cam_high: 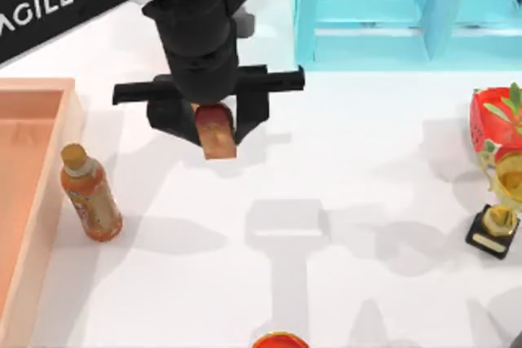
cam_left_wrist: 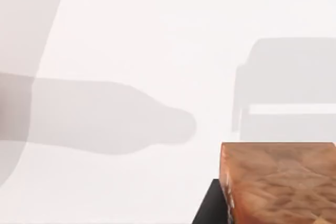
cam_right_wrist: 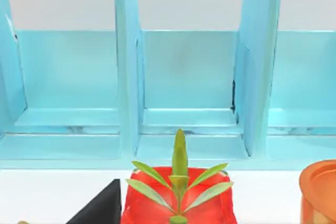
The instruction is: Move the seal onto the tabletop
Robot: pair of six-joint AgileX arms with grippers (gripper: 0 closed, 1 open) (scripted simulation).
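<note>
Mottled stone seal; matt white tabletop

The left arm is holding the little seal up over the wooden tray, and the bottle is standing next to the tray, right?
Not quite. In the top view, the left end effector holds the seal over the white tabletop, not the wooden tray. The bottle does stand next to the tray.

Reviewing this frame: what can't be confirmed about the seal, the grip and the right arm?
- Seal: top view cannot show whether its base touches the tabletop; left wrist view cuts it off at the edge.
- Left gripper: pad contact hidden beneath the wrist, top view.
- Right gripper: fingers unreadable in the right wrist view.
</note>
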